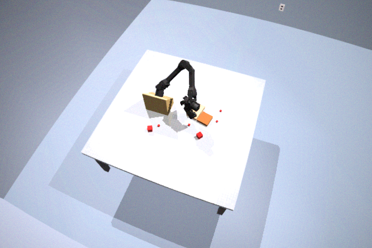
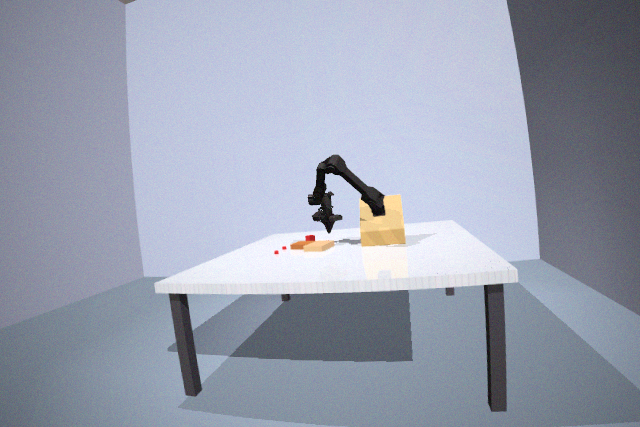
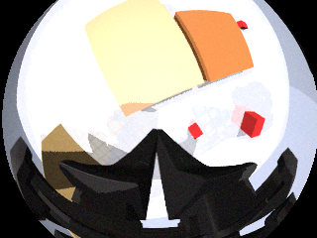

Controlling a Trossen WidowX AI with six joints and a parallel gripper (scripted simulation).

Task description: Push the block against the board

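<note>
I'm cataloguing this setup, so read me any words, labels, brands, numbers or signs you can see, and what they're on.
There are none to read: no lettering shows on the black robot arm, the flat orange square block or the pale yellow board.

The tabletop (image 1: 192,161) (image 2: 330,272) below the fingertips looked smooth and glossy, throwing soft reflections; the angled stand (image 1: 156,104) (image 2: 382,220) (image 3: 61,141) beside the gripper (image 1: 191,115) (image 2: 329,231) (image 3: 158,131) resembled pale, matt wood.

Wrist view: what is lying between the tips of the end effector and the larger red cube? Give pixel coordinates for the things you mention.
A small red cube (image 1: 189,124) (image 3: 195,130) appears between the end effector (image 1: 192,116) (image 2: 329,231) (image 3: 157,133) and the larger red cube (image 1: 199,135) (image 2: 310,237) (image 3: 253,124) in the wrist view.
</note>
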